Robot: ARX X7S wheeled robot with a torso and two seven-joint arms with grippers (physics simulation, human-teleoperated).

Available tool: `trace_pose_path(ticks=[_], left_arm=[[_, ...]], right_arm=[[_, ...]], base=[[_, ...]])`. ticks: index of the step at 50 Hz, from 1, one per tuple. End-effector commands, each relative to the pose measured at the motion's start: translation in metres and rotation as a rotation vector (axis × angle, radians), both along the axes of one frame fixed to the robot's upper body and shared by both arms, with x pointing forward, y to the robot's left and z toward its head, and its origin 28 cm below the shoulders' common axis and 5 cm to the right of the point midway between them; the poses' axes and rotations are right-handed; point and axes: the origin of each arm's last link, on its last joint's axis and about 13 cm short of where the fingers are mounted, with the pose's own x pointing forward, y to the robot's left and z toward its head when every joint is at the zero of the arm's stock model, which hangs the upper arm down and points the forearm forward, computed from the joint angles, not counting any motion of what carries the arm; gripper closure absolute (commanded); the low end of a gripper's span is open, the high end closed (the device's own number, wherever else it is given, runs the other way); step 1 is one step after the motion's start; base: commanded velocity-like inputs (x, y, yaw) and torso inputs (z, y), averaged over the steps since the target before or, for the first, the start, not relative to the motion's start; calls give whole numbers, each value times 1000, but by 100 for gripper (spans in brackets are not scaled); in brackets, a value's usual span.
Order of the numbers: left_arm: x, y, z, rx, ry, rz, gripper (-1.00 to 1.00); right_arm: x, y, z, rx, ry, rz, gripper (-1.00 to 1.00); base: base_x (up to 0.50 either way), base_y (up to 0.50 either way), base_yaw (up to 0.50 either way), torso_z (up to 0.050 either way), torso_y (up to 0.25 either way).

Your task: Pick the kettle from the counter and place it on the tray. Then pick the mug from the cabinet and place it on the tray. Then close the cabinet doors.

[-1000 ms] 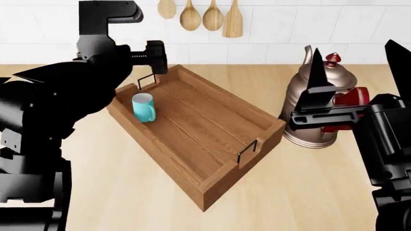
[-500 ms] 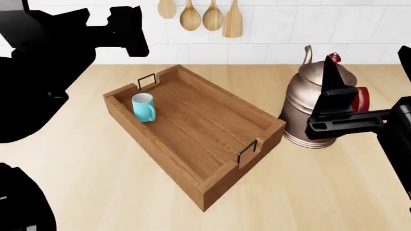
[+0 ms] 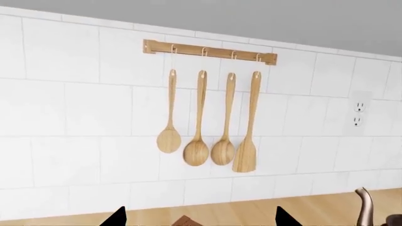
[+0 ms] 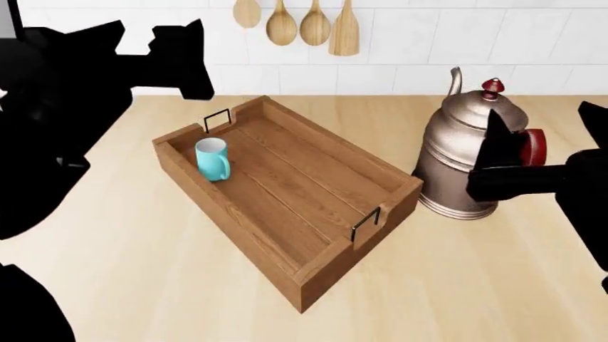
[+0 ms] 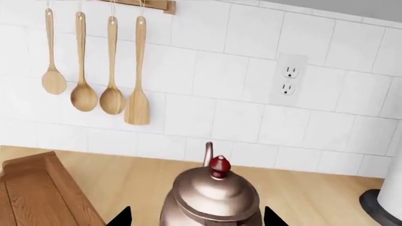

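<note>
The copper kettle (image 4: 465,153) stands upright on the beige counter (image 4: 142,249), just right of the wooden tray (image 4: 314,192). The turquoise mug (image 4: 212,159) stands inside the tray at its far left end. My right gripper (image 4: 496,167) is at the kettle's near right side by its dark red handle. In the right wrist view the kettle (image 5: 213,195) sits between the wide-apart fingertips (image 5: 121,218) of the open right gripper (image 5: 197,220), untouched. My left gripper (image 4: 185,60) hangs open above the counter, left of the tray; its wrist view shows both fingertips (image 3: 116,218) far apart. The cabinet is out of view.
Several wooden spoons (image 4: 299,25) hang on the tiled wall behind the tray. A white cylinder on a dark grey base (image 5: 386,193) stands right of the kettle. A wall socket (image 5: 287,80) sits above the kettle.
My left arm has lifted up and to the left, away from the tray's far end. My right gripper has come down to the right of the kettle. Kettle, mug and tray have not moved.
</note>
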Motion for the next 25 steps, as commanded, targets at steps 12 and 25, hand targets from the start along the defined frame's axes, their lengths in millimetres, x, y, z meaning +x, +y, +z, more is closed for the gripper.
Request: trace_pose_path(ticks=[12,25], left_arm=[[0,0,-5,2,12,-6,-100],[1,1,-8,-3,18,-4,-100]], right_arm=[[26,-11,-17,42,89,-43,-100],[31,-14,-24,59,109,-57,-100]], base=[[0,0,0,0,0],[0,0,0,0,0]])
